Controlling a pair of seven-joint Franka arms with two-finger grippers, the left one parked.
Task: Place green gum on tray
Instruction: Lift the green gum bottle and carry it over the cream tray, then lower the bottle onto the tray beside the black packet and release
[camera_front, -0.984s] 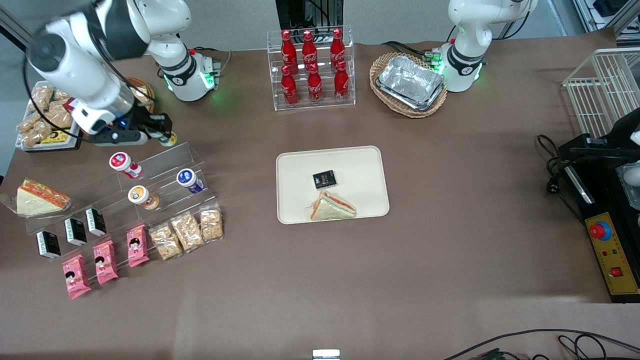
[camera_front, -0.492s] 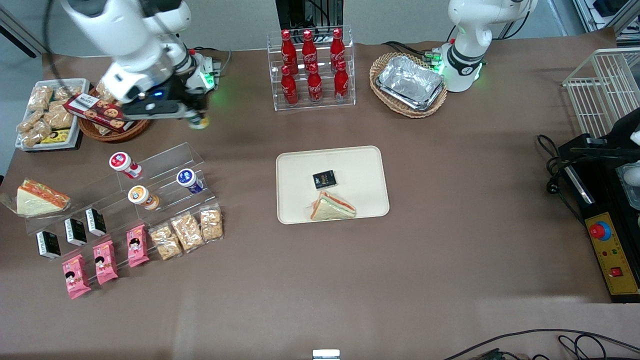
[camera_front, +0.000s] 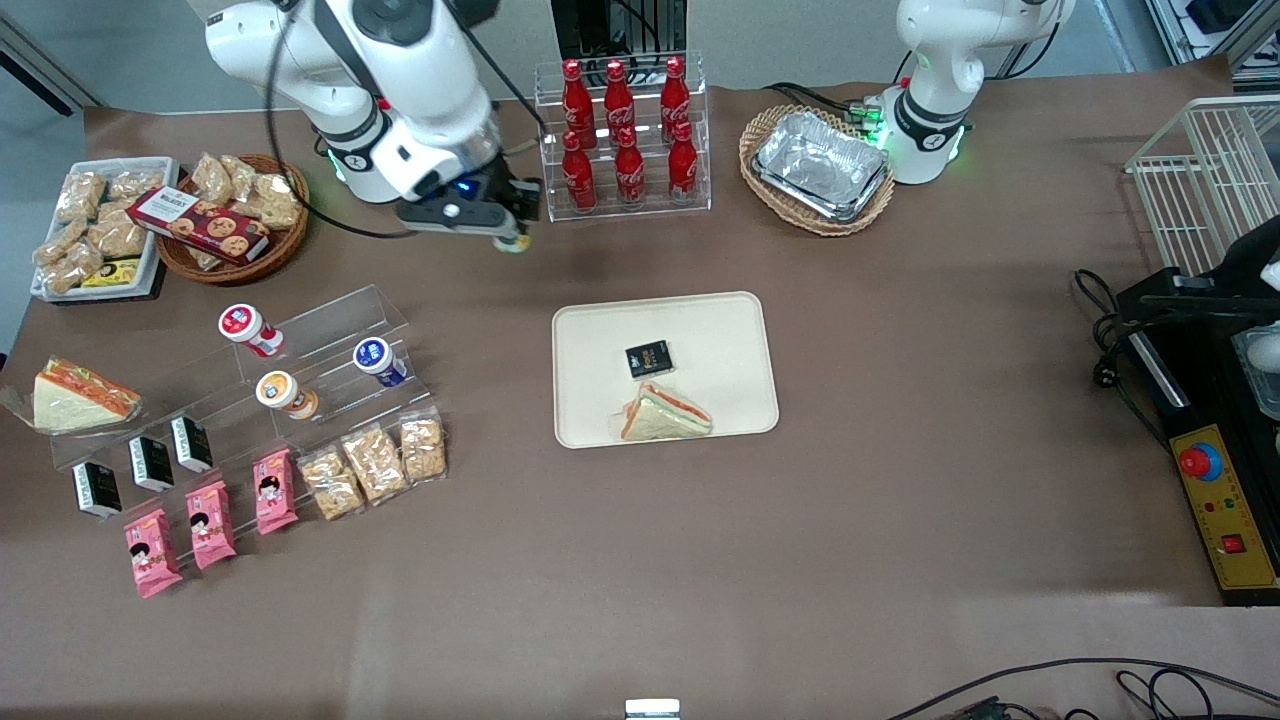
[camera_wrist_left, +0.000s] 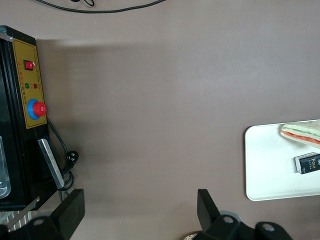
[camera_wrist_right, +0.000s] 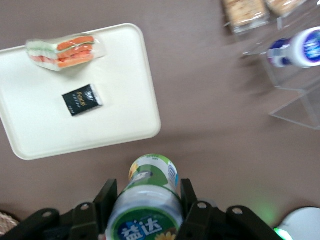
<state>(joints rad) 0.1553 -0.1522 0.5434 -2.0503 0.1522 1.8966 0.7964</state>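
The green gum (camera_wrist_right: 148, 192) is clamped between the two fingers of the gripper (camera_front: 508, 226), held in the air above bare tabletop (camera_front: 800, 520), farther from the front camera than the tray (camera_front: 735, 325) and not over it. In the front view only its lower end (camera_front: 513, 243) peeks out under the gripper, just beside the clear rack of red bottles (camera_front: 622, 135). The tray lies near the middle of the tabletop and carries a small black packet (camera_front: 648, 359) and, nearer the camera, a wrapped sandwich (camera_front: 664, 412) close to its near edge. Toward the working arm's end stands a clear stepped stand (camera_front: 300, 365) with a blue-lidded canister (camera_front: 378, 360), an orange-lidded canister (camera_front: 284, 393) and a red-lidded canister (camera_front: 249, 329).
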